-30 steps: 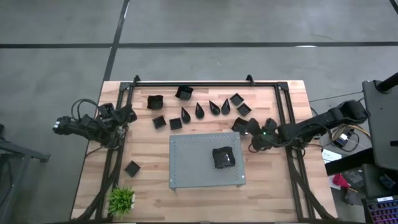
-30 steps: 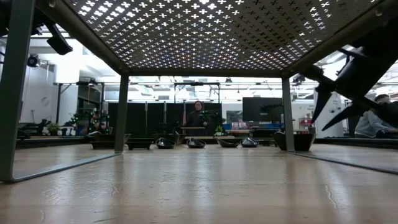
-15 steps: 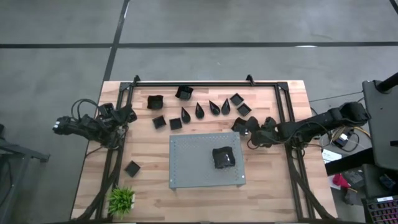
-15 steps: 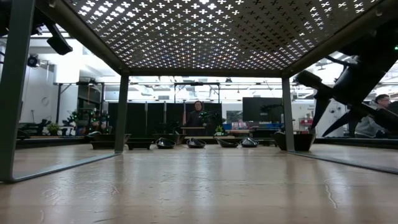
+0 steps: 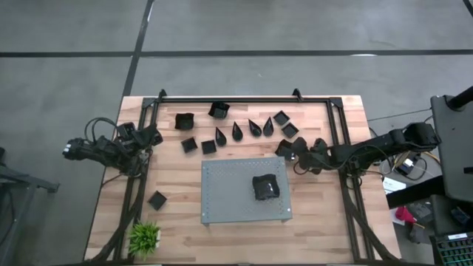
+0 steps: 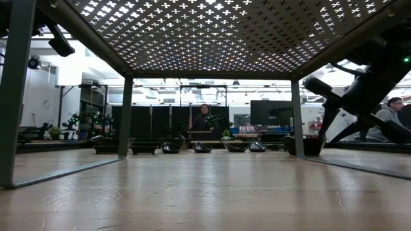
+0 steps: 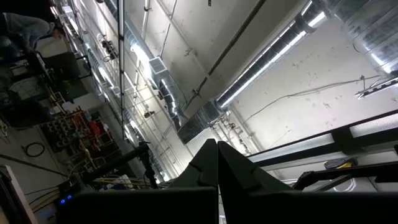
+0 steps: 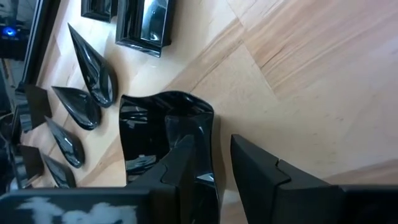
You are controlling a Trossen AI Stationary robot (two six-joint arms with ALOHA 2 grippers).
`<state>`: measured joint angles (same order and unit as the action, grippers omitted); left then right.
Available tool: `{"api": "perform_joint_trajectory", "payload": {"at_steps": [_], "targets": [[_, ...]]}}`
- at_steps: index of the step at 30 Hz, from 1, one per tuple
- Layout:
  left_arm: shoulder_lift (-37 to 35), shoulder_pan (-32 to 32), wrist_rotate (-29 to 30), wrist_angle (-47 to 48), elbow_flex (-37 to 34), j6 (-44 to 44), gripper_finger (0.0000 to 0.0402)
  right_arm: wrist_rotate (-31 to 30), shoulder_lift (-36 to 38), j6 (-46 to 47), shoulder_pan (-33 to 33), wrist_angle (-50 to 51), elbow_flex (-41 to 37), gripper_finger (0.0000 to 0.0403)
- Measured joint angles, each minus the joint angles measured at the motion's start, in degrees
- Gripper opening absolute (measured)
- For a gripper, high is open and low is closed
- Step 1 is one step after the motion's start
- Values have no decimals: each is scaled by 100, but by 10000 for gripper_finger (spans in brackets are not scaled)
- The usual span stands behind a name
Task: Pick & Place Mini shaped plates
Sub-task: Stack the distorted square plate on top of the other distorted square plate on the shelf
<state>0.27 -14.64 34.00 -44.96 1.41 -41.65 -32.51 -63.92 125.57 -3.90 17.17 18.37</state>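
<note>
Small black plates, square (image 5: 290, 130) and teardrop (image 5: 237, 131), lie in a loose row on the wooden table beyond the grey perforated board (image 5: 229, 199). One square plate (image 5: 265, 186) sits on the board, and another (image 5: 157, 199) lies apart near the plant. My right gripper (image 5: 298, 154) is open at the square plate (image 5: 284, 148) by the board's far right corner. In the right wrist view (image 8: 214, 158) one finger stands over the plate's hollow (image 8: 149, 134) and the other outside its wall. My left gripper (image 5: 153, 137) waits shut at the table's left edge, pointing up (image 7: 217, 152). My right gripper's fingers (image 8: 183, 155) straddle one side wall (image 8: 210, 134) of the square plate, one over the hollow and one outside, slanting down from the table's right. The plate rests flat on the table. Whether a finger touches the wall, I cannot tell.
A black frame (image 5: 336, 133) runs along the table's edges, and its right rail passes under my right arm. A small green plant (image 5: 145, 238) stands at the near left corner. The board stands on legs (image 6: 125, 119) above the table. Bare wood lies right of the board.
My right gripper has moved a little toward the table's left and far edge, closing in on the square plate by the board's far right corner. Its fingers stay open. The plates have kept their places.
</note>
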Motion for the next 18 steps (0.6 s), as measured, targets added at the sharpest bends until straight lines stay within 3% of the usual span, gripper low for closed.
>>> {"api": "perform_joint_trajectory", "payload": {"at_steps": [10, 18], "targets": [[1, -1, 0, 0, 0, 2, 0, 157, 0, -279, 59, 1, -125, 17], [1, 1, -2, 1, 0, -24, 0, 170, 107, -504, 59, -6, -102, 8]]}}
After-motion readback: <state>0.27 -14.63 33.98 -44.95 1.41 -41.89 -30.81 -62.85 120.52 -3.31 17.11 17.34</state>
